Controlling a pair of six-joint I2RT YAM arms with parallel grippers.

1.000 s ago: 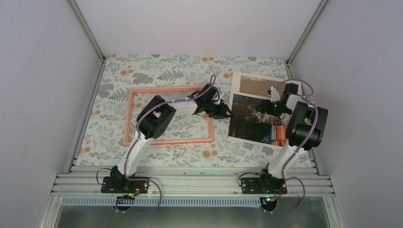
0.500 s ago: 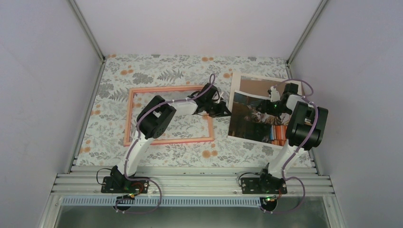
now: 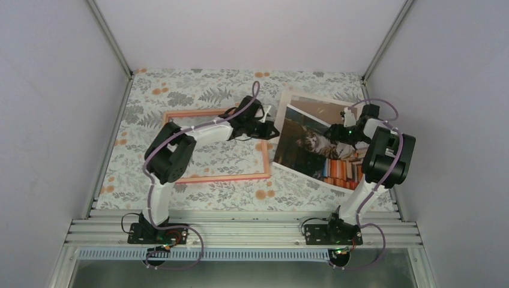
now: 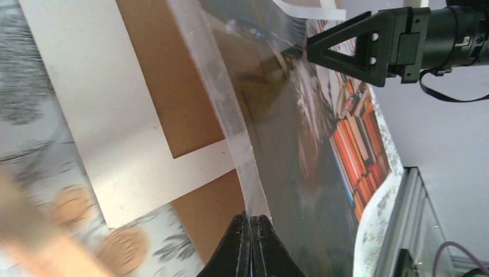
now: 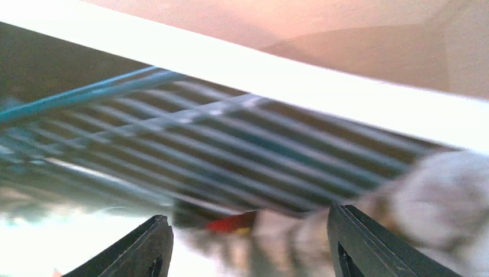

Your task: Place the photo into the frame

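Photo place: photo (image 3: 303, 157) lies at 3 o'clock of the frame (image 3: 216, 177), over the brown board (image 3: 318, 107), with its 9 o'clock edge raised off the board and the rest sagging down
Left gripper: left gripper (image 4: 251, 222) is clenched on the photo's white border, jaws pressed together on the thin edge
Right gripper: right gripper (image 5: 248, 248) hovers over the print near the cat with jaws spread, grasping nothing
Frame: lies flat on the table (image 3: 180, 90), at 9 o'clock of the photo, nothing in it yet
Weight: judged very light
Stiffness: judged floppy; the sheet bows in the left wrist view, so one pinch lets the far side droop and drag
Surface: glossy, likely slippery and easy to crease or scuff
Where to hold: on the white border only, ideally at two edges well apart to keep it flat
Writing: none legible; book spines are too blurred to read
Brands: none seen
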